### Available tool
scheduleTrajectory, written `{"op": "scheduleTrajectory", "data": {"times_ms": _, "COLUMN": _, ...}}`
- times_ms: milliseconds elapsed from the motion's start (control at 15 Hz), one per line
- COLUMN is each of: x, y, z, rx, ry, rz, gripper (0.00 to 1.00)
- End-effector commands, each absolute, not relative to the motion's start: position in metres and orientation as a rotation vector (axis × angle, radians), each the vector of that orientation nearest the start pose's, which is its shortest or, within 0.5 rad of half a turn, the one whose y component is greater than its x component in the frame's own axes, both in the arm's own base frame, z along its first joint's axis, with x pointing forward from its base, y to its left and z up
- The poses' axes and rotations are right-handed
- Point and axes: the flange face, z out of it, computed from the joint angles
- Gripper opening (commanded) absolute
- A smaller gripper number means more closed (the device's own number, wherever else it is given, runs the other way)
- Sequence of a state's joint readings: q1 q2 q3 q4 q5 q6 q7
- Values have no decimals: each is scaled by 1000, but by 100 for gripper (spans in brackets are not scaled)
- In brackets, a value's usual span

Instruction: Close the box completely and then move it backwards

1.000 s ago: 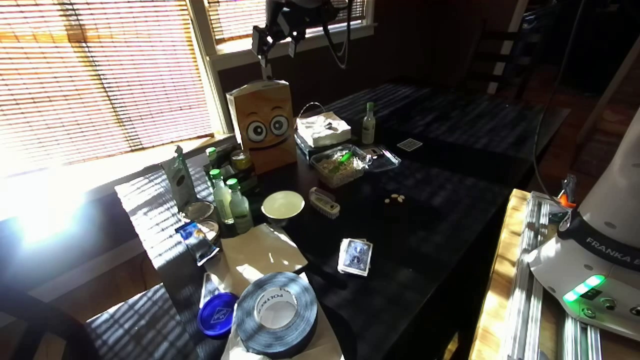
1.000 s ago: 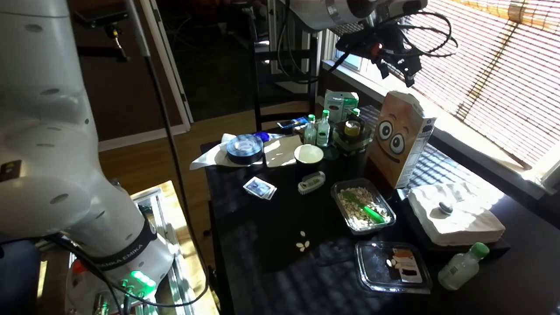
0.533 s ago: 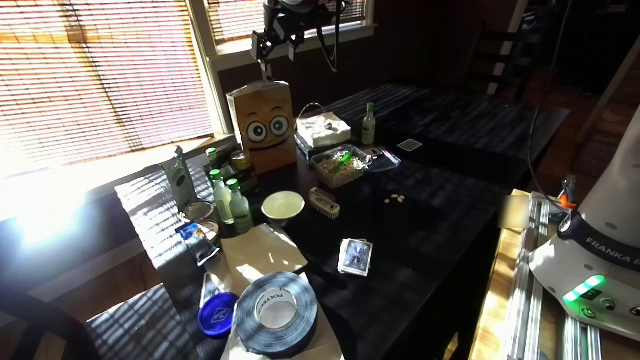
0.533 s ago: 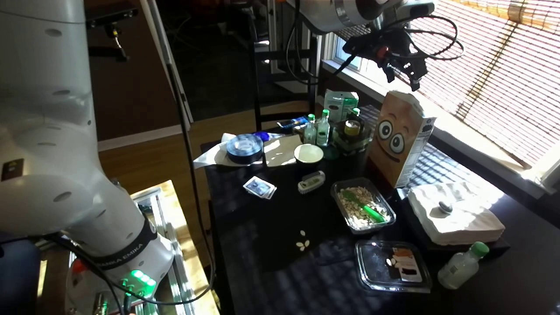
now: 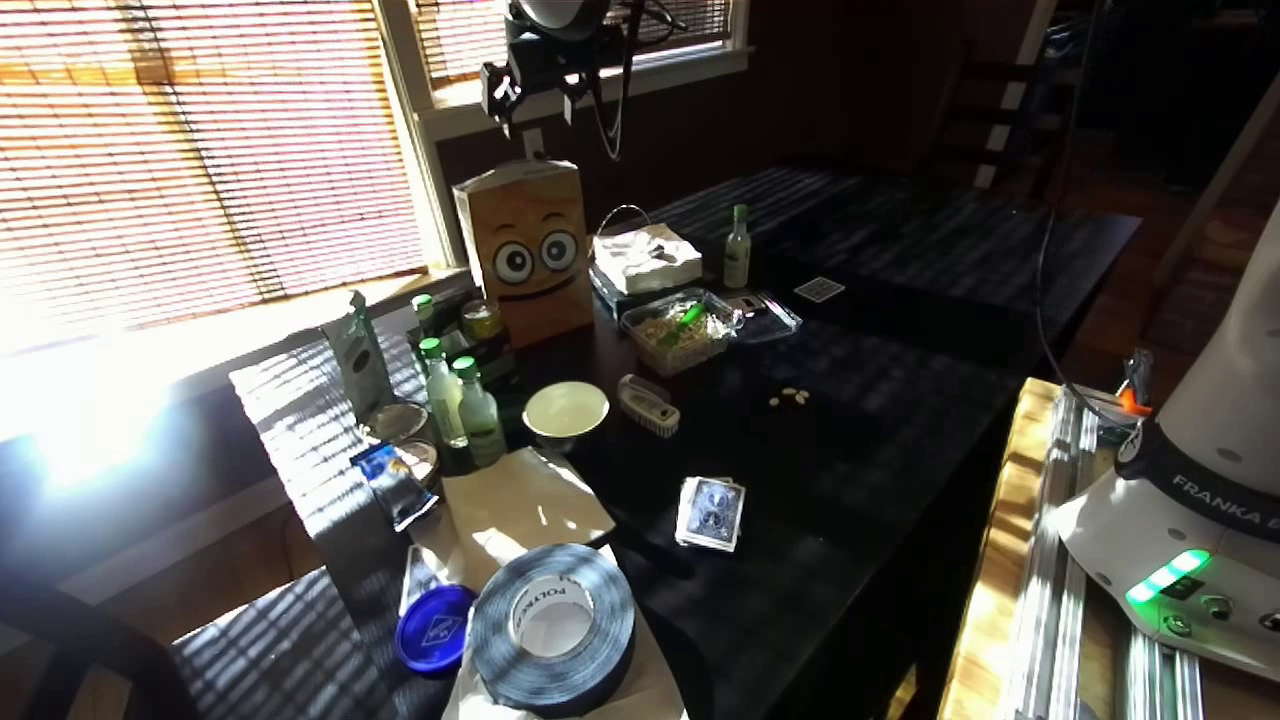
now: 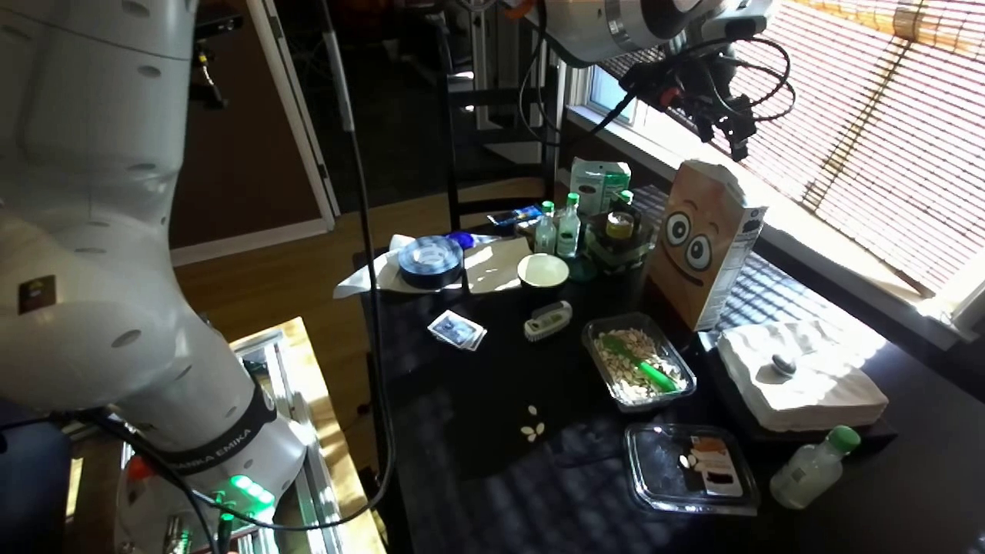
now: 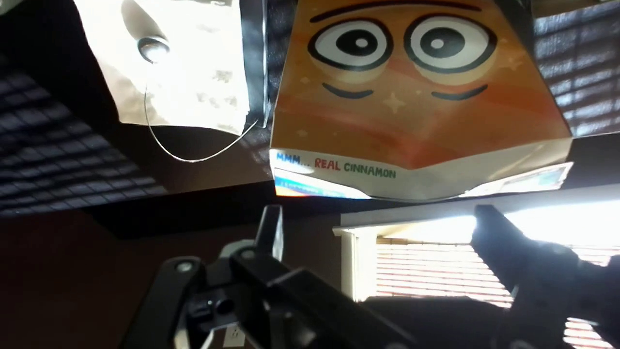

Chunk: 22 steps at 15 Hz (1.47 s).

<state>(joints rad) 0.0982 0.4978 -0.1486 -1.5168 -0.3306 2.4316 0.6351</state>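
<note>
Cardbd box point(image 5: 537, 258) upright, below hand point(image 5: 537, 124), w/ gap btwn

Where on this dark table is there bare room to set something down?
Two patches look bare: the table between the playing cards and pale bits, and the shadowed stretch beyond the lone card, away from the box. Around the box it's crowded: bottles to one side, napkins and tub to the other.
</note>
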Motion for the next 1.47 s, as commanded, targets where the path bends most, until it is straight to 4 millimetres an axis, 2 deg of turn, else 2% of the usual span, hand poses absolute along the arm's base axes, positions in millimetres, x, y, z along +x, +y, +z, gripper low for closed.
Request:
{"op": "scheduleTrajectory", "data": {"times_ms": 0, "x": 761, "y": -17, "z": 415, "rx": -3210, "ry": 840, "rz": -752, "gripper": 100}}
{"op": "scheduleTrajectory", "data": {"times_ms": 200, "x": 773, "y": -22, "z": 402, "rx": -3258, "ry": 888, "rz": -636, "gripper": 100}}
{"op": "scheduleTrajectory", "data": {"times_ms": 733, "x": 802, "y": -38, "z": 386, "rx": -3221, "ry": 981, "rz": -609, "gripper": 100}}
{"op": "scheduleTrajectory", "data": {"times_ms": 867, "x": 804, "y": -42, "z": 387, "rx": -3219, "ry": 993, "rz": -573, "gripper": 100}}
{"op": "scheduleTrajectory", "data": {"times_ms": 1200, "x": 792, "y": -42, "z": 369, "rx": -3276, "ry": 967, "rz": -204, "gripper": 100}}
{"op": "scheduleTrajectory", "data": {"times_ms": 1400, "x": 793, "y": -38, "z": 354, "rx": -3242, "ry": 977, "rz": -139, "gripper": 100}}
